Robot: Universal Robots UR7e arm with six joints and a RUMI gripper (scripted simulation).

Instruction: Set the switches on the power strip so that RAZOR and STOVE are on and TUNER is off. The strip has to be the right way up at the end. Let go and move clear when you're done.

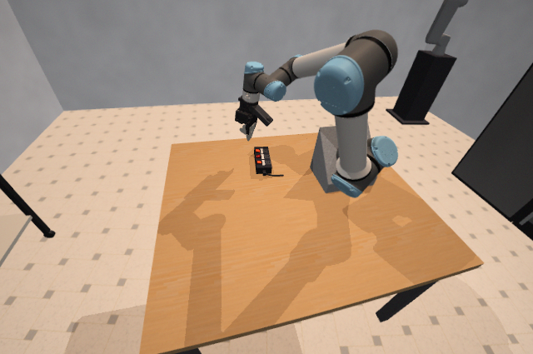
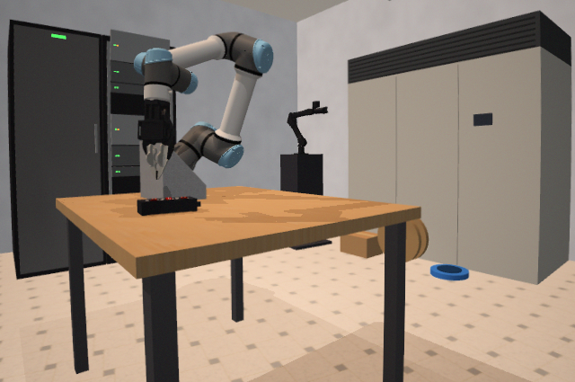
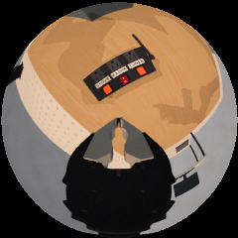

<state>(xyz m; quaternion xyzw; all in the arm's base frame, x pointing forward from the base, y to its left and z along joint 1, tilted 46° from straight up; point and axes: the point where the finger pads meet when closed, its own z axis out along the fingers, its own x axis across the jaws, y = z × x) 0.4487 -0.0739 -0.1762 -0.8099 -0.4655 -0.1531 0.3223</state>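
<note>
From the top view, you see the power strip (image 1: pixel 261 161) lying face up on the far part of the wooden table (image 1: pixel 275 264), left of the arm's grey base (image 1: pixel 323 159), its cord end toward the near side. The gripper (image 1: pixel 248 133) hangs above and just beyond the strip's far end, clear of it.

From the exterior view, your gripper (image 2: pixel 156 164) is raised well above the strip (image 2: pixel 168 205), fingers pointing down.

In the wrist view, the fingers are clenched together on nothing. The strip (image 3: pixel 121 75) shows three switches; the left and right rockers look bright orange, the middle one darker red.
</note>
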